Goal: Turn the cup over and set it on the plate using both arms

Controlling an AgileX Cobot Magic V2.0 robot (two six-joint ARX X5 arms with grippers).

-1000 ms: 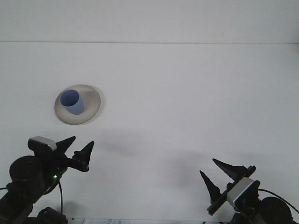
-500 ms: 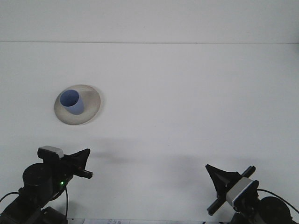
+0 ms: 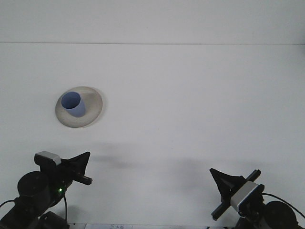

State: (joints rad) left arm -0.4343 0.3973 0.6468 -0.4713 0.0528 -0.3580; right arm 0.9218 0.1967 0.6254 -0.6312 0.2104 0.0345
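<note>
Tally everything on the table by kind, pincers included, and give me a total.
Cups: 1, the blue cup, mouth up, on the plate.
Plates: 1, the pale plate.
Pincers: 2, the left pincer and the right pincer, both closed and apart from the cup.
Total: 4

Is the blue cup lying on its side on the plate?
No, the blue cup stands upright with its mouth open upward on the plate.

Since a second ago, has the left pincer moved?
Yes. The left pincer has dropped toward the near table edge, farther from the plate, and its fingers have closed together. The blue cup on the plate is unchanged.
</note>
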